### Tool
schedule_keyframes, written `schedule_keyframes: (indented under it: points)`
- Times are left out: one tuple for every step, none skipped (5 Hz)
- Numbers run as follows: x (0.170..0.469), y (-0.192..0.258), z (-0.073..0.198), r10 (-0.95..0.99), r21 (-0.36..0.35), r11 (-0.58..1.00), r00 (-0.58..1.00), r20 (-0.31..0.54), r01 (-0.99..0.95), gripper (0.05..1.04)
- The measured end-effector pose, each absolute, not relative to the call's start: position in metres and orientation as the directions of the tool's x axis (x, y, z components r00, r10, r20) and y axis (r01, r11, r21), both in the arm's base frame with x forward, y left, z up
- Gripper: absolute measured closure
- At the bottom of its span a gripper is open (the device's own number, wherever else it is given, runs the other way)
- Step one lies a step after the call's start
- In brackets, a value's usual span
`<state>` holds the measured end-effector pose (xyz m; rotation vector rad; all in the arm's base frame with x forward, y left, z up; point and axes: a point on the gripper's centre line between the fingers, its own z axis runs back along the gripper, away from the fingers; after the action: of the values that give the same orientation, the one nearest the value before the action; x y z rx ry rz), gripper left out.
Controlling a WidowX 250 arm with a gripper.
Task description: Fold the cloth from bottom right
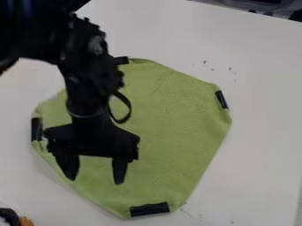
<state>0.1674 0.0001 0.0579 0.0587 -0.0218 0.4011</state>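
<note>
Cloth [171, 119] | green, lightly creased | black strips [149, 209] (four, at its edge) | hand [96, 180] above, fingers parted

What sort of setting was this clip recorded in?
Probably a robotics lab or test bench, though too little of the room is visible to be sure. A black robot arm hangs over a plain white tabletop, and a green cloth lies under it with black strips at its edges.

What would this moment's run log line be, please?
green cloth: lying on white table | black strip: at cloth's bottom edge | gripper: open, over cloth's lower left | held: nothing
</note>
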Motion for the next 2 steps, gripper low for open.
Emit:
schedule_keyframes:
  points:
    - [0.155,-0.028,0.049,0.393,0.025,0.919,0.919,0.024,-0.394,0.084]
    - [0.157,-0.048,0.042,0.378,0.004,0.926,0.925,0.037,-0.379,0.084]
